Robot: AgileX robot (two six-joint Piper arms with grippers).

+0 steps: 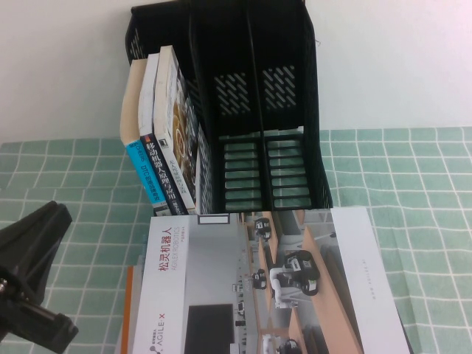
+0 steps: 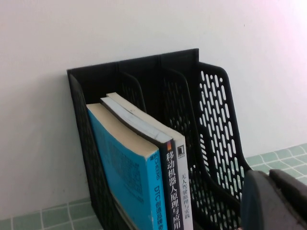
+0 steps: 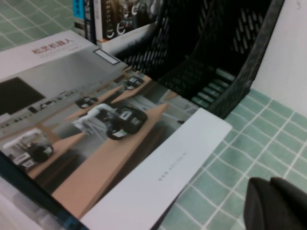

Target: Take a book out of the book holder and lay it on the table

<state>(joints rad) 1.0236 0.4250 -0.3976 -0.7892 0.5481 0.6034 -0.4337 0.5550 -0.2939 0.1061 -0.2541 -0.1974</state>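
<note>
The black three-slot book holder (image 1: 287, 110) stands at the back against the wall. Its left slot holds three upright books (image 1: 158, 166): blue, black-spined and white-spined. Its other two slots are empty. They also show in the left wrist view (image 2: 163, 187). A large photo-covered book (image 1: 251, 287) lies flat on the table in front of the holder. My left gripper (image 1: 53, 217) is shut and empty, low at the left, apart from the holder (image 2: 216, 120). My right gripper (image 3: 269, 183) is shut and empty over the tablecloth, beside the flat book (image 3: 96, 129); it is out of the high view.
The flat book rests on other flat books; an orange edge (image 1: 127, 310) shows at its left. A green checked cloth (image 1: 413, 221) covers the table, bare to the right of the holder and on the far left. A white wall stands behind the holder.
</note>
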